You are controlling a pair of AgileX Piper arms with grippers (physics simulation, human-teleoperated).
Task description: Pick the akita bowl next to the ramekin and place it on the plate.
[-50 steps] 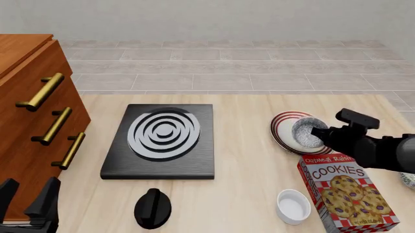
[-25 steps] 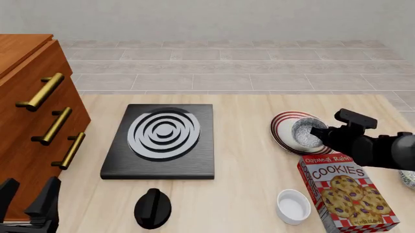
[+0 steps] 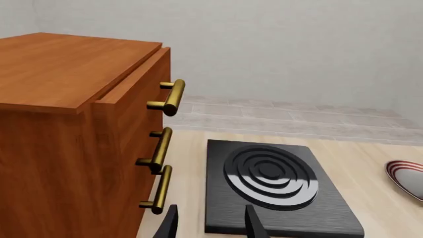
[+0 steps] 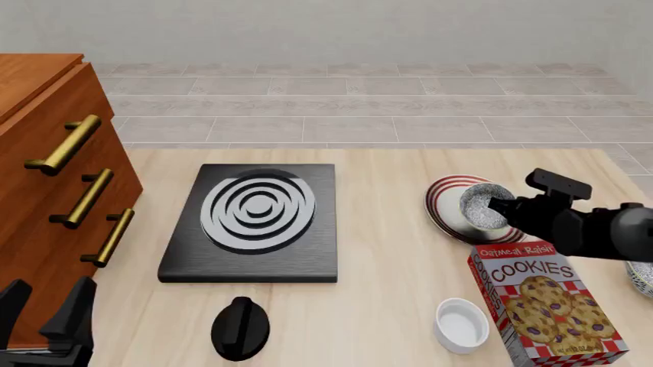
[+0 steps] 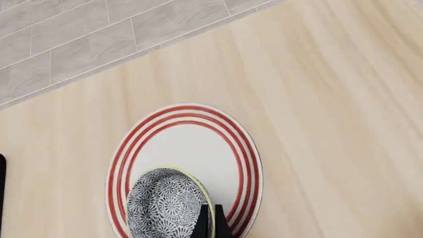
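Note:
The akita bowl (image 4: pixel 479 208), speckled blue-grey, is over the right part of the red-ringed plate (image 4: pixel 446 200). My right gripper (image 4: pixel 500 206) is shut on its rim. In the right wrist view the fingers (image 5: pixel 204 224) pinch the wall of the bowl (image 5: pixel 165 204), with the plate (image 5: pixel 191 144) beneath it. I cannot tell whether the bowl rests on the plate or hangs just above it. The white ramekin (image 4: pixel 460 324) stands near the front, left of the cookie box. My left gripper (image 4: pixel 46 317) stays open and empty at the front left corner, its fingers (image 3: pixel 254 225) apart.
A red cookies box (image 4: pixel 544 302) lies just in front of the plate, under my right arm. A second patterned bowl (image 4: pixel 643 279) peeks in at the right edge. A black stove plate (image 4: pixel 253 222) and its knob (image 4: pixel 242 327) fill the middle. A wooden drawer cabinet (image 4: pixel 51 191) stands at the left.
My right arm has barely moved, still holding the bowl over the plate. The left arm has not moved.

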